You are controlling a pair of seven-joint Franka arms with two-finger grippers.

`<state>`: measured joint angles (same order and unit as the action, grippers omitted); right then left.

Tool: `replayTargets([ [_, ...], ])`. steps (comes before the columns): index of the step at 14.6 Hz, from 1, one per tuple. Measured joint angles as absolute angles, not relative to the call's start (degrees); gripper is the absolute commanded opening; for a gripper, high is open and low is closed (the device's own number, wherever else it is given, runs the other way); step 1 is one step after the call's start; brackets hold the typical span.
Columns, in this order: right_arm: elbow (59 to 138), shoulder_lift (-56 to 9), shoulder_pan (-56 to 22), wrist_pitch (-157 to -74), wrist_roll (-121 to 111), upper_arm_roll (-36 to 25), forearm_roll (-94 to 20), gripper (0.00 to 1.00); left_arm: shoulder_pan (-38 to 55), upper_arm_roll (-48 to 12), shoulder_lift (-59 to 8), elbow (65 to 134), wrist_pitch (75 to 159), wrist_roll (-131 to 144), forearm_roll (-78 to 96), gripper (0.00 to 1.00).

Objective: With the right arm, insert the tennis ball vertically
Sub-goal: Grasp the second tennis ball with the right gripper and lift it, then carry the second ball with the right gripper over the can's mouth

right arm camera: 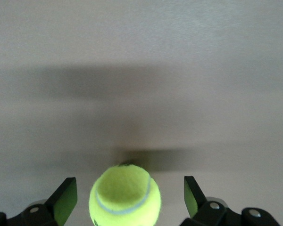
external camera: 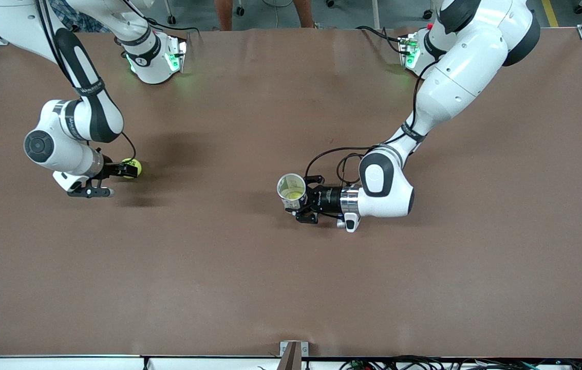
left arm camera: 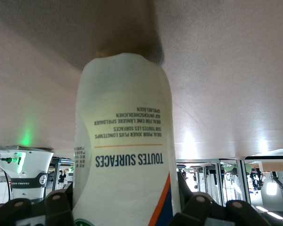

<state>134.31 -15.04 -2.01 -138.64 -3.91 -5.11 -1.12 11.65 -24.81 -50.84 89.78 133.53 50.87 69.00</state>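
Yellow-green felt covers the ball [external camera: 131, 167], at the left of the front frame by the right hand [external camera: 118, 169]; in the right wrist view the fingers [right arm camera: 66, 200] stand apart on either side of it, not yet clamped. It should be light, springy and grippy, best pinched across its middle. At frame centre, the left hand [external camera: 303, 201] grasps a stiff, smooth tube [external camera: 292, 191], mouth up, on the matte brown tabletop [external camera: 291, 288].
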Motion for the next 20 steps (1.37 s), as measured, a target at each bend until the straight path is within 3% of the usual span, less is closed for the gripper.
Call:
replayTargets([
  [6,135.51,-17.45,-2.25,-139.57,-3.9,-5.03,-1.12,0.99,11.59,-24.64,-50.84,89.74,133.53,50.91,69.0,0.75],
  [8,136.41,-17.45,-2.25,-139.6,-3.9,-5.02,-1.12,0.87,11.59,-24.63,-50.84,89.74,133.53,50.91,69.0,0.75],
  [13,137.92,-17.43,-2.54,-139.83,-3.9,-4.95,-1.12,0.38,11.56,-24.63,-50.84,89.49,133.53,50.92,69.0,0.75],
  [17,137.65,-15.69,-4.38,-138.11,-3.77,-4.78,-1.13,0.33,11.55,-24.63,-50.84,89.39,133.53,50.92,69.0,0.75],
  [20,134.87,-10.03,-8.1,-129.52,0.51,-4.65,-1.16,0.33,11.55,-24.63,-50.84,89.39,133.53,50.92,69.0,0.75],
])
